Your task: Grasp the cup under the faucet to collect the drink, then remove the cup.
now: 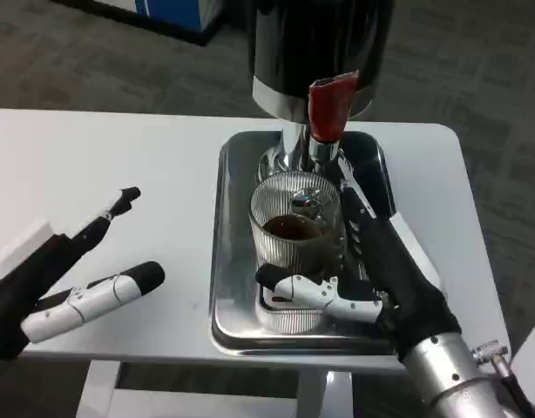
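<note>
Here, a ribbed clear cup holding some dark drink is seen standing on a steel tray, directly under the faucet of a black dispenser with a red lever. The cup is close beside the right hand, fingers spread open. The left hand is held spread above the white worktop, well apart from the tray.

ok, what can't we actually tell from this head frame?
- Dispenser, head view: its top is cut off by the upper edge.
- Glass cup: parts of its lower front and right side are hidden by the right hand and its fingers.
- Faucet: whether drink is flowing is too small to tell.
- Left hand: its wrist is cut off by the left edge.
- Tray: the right rim is hidden by the right hand.
</note>
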Available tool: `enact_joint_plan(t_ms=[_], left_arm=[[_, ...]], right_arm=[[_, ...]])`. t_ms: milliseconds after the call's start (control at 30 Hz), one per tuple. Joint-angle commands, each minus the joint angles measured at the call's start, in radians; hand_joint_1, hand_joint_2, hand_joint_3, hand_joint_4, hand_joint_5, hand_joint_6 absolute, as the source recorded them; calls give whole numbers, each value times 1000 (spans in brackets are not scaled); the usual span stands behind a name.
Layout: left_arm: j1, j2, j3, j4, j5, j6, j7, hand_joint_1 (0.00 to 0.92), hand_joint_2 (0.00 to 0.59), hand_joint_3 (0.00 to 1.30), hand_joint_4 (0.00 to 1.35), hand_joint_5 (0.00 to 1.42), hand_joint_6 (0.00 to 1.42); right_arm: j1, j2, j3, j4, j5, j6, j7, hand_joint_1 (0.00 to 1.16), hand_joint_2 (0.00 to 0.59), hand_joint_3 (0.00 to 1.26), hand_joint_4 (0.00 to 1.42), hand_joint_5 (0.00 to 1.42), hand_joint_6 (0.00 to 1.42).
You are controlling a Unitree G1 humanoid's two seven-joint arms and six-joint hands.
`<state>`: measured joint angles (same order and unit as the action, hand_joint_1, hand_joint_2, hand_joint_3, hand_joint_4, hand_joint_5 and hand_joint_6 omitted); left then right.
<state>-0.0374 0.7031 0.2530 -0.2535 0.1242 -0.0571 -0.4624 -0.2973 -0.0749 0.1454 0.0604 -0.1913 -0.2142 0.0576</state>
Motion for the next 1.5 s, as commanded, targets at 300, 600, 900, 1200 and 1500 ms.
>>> enact_joint_plan(t_ms=[300,600,900,1200,1500], left_arm=[[-5,17,-17,20,4,-20,-15,0,70,0,0,0,0],[-21,14,-36,25,10,-16,-7,0,73,0,0,0,0],[-3,17,-20,17,7,-18,-6,0,75,0,0,0,0],[20,17,1,-3,0,-16,-9,0,75,0,0,0,0],[21,16,7,-4,2,-14,-10,0,76,0,0,0,0]], right_arm=[[-48,12,-2,112,-21,-27,-55,824,124,0,0,0,62],[-36,7,-11,82,-16,-21,-55,811,136,0,0,0,64],[-49,27,0,118,-39,-20,-89,806,138,0,31,27,85],[-51,52,7,124,-103,4,-160,804,138,0,133,150,165],[-59,66,11,123,-139,42,-198,784,133,0,151,185,198]])
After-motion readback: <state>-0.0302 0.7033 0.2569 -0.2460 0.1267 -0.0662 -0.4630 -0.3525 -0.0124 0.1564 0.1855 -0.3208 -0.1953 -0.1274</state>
